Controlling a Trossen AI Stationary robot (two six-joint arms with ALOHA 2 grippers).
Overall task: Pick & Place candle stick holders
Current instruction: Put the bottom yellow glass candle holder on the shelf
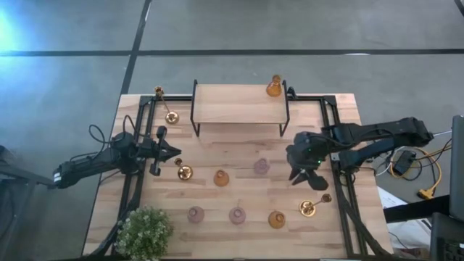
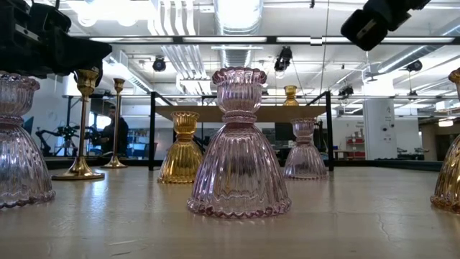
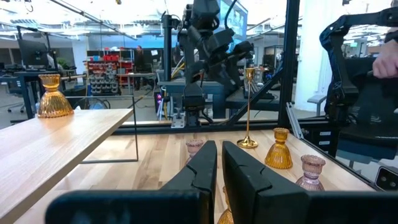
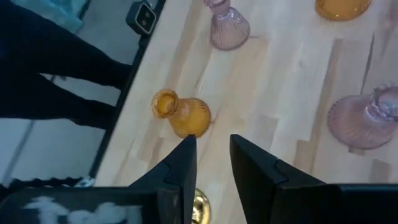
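The right gripper (image 1: 313, 187), fingers narrowly parted and holding nothing, hovers near the desk's (image 1: 239, 156) right edge.

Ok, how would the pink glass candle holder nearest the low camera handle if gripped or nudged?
The pink candle holder flares to a wide bell base, so a nudge would probably slide it, not tip it. Its ribbed glass looks heavy, likely slick, and could chip if dropped.
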